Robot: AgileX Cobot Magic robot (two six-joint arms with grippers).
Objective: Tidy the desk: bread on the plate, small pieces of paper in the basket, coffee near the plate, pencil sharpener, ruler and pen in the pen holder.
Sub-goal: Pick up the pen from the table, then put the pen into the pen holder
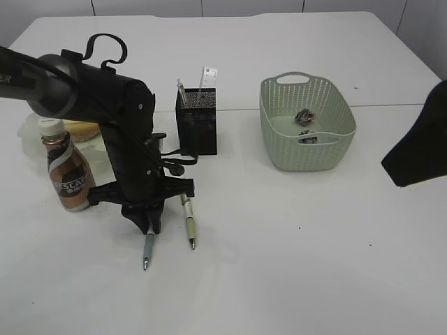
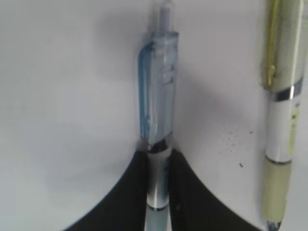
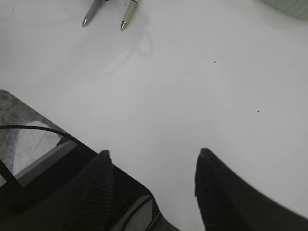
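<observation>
On the desk's (image 1: 293,244) near left, the left gripper's (image 2: 159,163) fingers (image 2: 130,192) pinch the blue pen (image 2: 159,96), lying beside a green pen (image 2: 284,120). Right gripper's (image 3: 151,163) fingers hover spread, holding nothing.

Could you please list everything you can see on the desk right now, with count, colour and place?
blue pen: one, pale blue, front left, between the left jaws.
green pen: one, olive and white, lying beside it.
pen holder: one, black mesh, centre, items standing inside.
basket: one, pale green, right, paper scraps inside.
coffee bottle: one, brown, far left.
bread: one, yellowish, behind the bottle.
table: one, white.
left gripper: black, jaws on the blue pen.
right gripper: black, open, empty.
</observation>
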